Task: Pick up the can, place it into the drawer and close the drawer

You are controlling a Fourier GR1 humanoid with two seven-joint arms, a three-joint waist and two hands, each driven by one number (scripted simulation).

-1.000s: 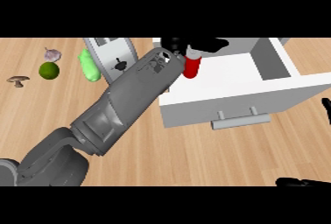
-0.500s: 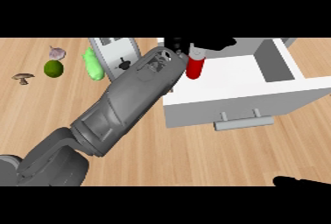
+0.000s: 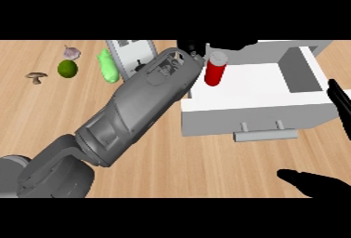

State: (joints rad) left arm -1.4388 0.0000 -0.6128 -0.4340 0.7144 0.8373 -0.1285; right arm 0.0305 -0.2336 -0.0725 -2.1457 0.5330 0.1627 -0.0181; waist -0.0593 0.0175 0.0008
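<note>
Wooden counter (image 3: 205,162) is carrying an open white drawer (image 3: 260,100) at two o'clock. Inside it, the red can (image 3: 214,69) is standing upright, the left hand (image 3: 188,46) off it, just behind. Right hand (image 3: 319,183) is resting at five o'clock; its fingers cannot be told.

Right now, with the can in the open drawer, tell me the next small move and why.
Probably move the left hand away from the red can and then bring the right hand in to close the open drawer. The can stands upright by itself on the white drawer floor, near the back left corner, so it is already seated.
</note>
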